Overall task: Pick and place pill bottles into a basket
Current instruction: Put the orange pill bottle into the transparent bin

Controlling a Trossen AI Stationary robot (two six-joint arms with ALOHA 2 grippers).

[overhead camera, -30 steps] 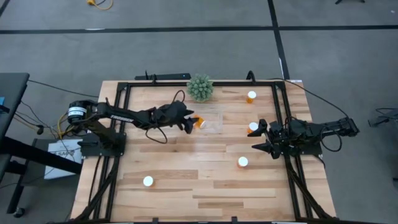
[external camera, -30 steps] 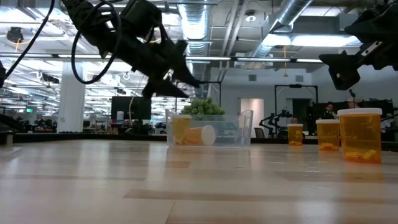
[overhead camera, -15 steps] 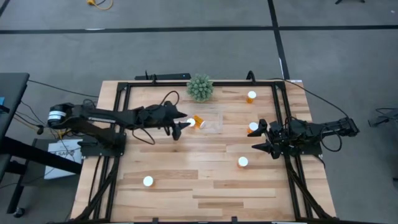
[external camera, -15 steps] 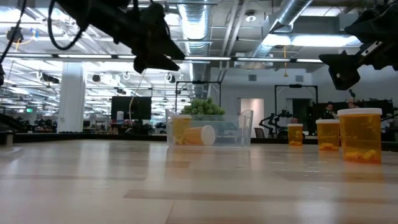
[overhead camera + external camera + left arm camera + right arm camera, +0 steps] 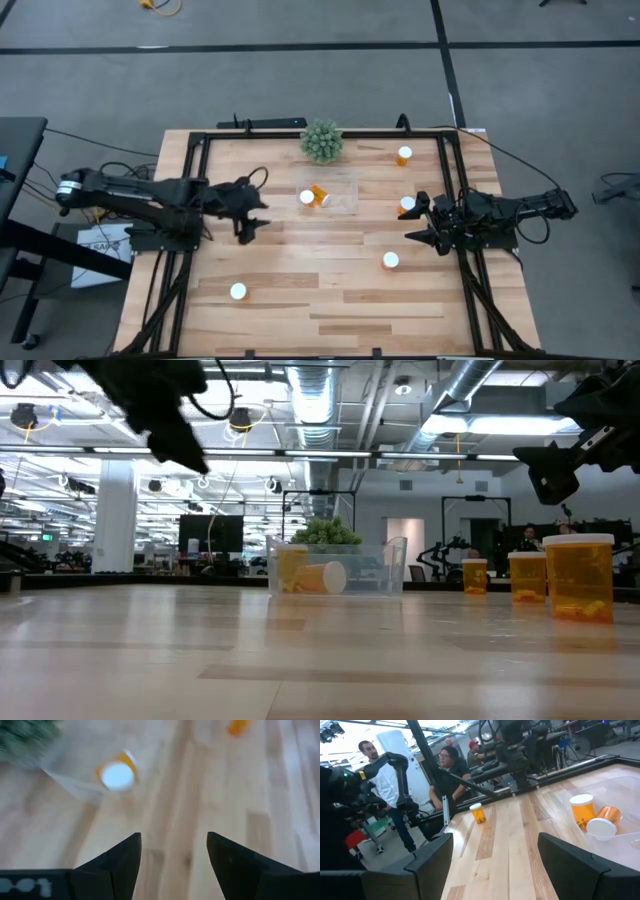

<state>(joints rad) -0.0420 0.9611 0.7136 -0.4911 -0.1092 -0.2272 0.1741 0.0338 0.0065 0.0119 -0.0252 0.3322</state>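
The clear basket (image 5: 331,196) stands at the table's middle, far half. It holds two orange pill bottles, one upright (image 5: 306,198) and one on its side (image 5: 320,193); they also show in the low view (image 5: 310,573). Several more bottles stand upright on the wood: far right (image 5: 404,155), right (image 5: 407,205), near right (image 5: 390,260) and near left (image 5: 238,291). My left gripper (image 5: 250,217) is open and empty, left of the basket and above the table (image 5: 172,855). My right gripper (image 5: 416,224) is open and empty at the right, beside the right bottle (image 5: 495,865).
A spiky green ball-shaped plant (image 5: 321,141) stands just beyond the basket. A black frame (image 5: 190,160) runs along the table's edges. People stand in the room beyond the table's left side (image 5: 450,775). Bare wood lies between the basket and the near edge.
My left gripper has drawn back from over the basket toward the table's left edge and has risen, empty. The two bottles in the basket have stayed where they were.
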